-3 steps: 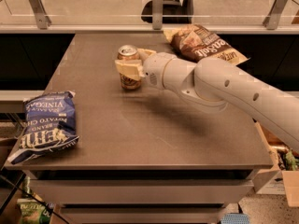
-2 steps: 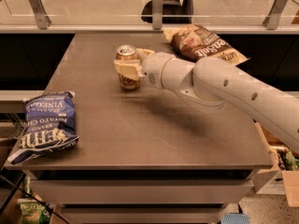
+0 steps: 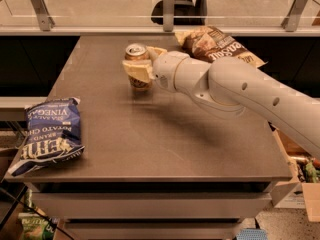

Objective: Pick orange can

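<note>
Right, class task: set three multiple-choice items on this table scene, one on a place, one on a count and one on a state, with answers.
1. Where does the blue chip bag lie?
A) at the near left corner of the table
B) in the middle
C) at the far edge

2. How many chip bags are on the table?
A) one
B) two
C) three

3. How is the orange can placed?
A) on its side
B) upside down
C) upright

Answers:
1 A: the bag overhangs that corner.
2 B: the blue one, plus the brown chip bag at the far edge.
3 C: its silver top faces up, with the gripper at the can.
</note>
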`<state>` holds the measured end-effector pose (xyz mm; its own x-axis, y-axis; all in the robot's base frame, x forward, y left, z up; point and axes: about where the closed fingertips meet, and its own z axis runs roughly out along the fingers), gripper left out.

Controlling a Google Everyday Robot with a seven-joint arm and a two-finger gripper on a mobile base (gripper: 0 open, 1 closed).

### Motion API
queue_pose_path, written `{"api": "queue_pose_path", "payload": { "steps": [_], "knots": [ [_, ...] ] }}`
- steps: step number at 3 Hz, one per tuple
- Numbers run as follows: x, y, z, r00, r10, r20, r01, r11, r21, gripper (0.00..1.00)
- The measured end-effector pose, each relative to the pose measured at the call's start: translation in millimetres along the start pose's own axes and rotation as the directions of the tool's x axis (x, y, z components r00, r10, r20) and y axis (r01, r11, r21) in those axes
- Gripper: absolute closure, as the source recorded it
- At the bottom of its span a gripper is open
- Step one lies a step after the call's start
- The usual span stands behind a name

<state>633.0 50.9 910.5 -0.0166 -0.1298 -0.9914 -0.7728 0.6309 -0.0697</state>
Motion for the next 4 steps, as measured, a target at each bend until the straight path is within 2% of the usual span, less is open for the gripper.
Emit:
{"api": "queue_pose_path", "payload": {
  "steps": [1, 2, 4],
  "knots": [
    [-17, -6, -5, 0.996, -0.085, 0.002, 0.085, 0.9963, 0.008, 1.0],
    [-36, -12, -11, 0.988, -0.156, 0.004, 0.156, 0.9876, 0.014, 1.0],
    [-76, -5, -25, 0.97, -0.243, -0.011, 0.243, 0.9699, 0.01, 1.0]
  ]
}}
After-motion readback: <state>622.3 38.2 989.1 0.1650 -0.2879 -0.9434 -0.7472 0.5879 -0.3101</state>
